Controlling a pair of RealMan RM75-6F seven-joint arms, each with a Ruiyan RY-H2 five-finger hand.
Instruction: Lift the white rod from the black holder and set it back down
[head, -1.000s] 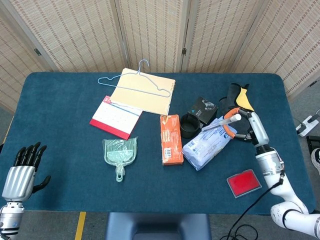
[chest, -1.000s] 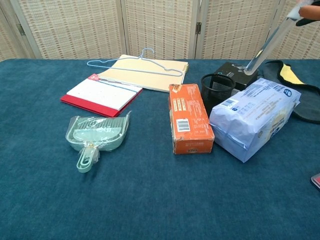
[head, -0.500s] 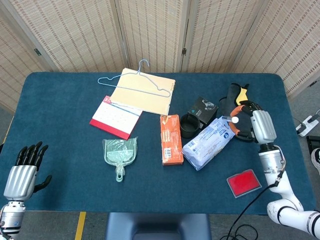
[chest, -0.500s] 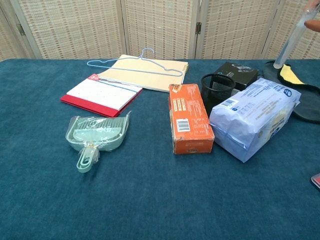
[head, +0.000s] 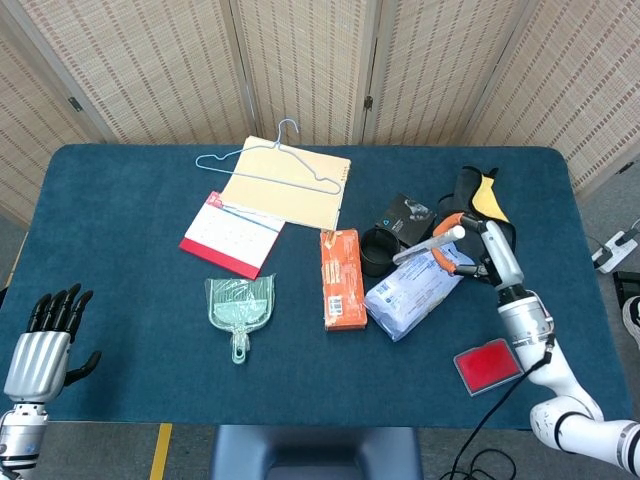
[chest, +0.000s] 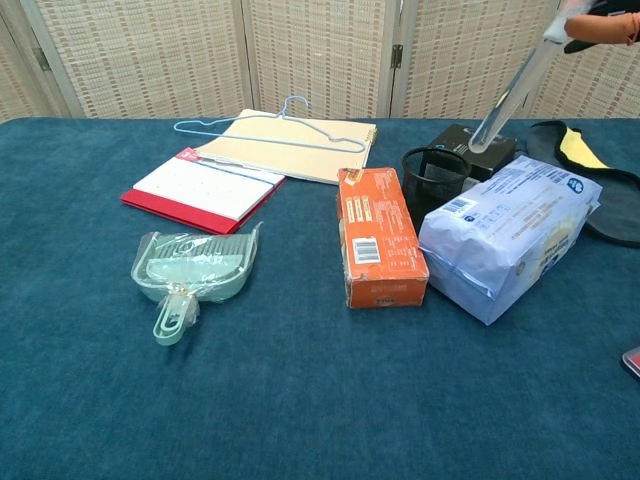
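Surface (head: 130, 400) covered in blue cloth fills both views. We see the right robot hand (head: 478, 252) gripping the white rod (head: 430, 243), which slants in the air with its lower tip above and to the right of the black holder (head: 380, 251), a mesh cup, not in it. The holder stands between an orange box (head: 342, 278) and a pale blue packet (head: 415, 285). The left robot hand (head: 45, 345) waits at the near left corner, fingers apart, holding nothing.
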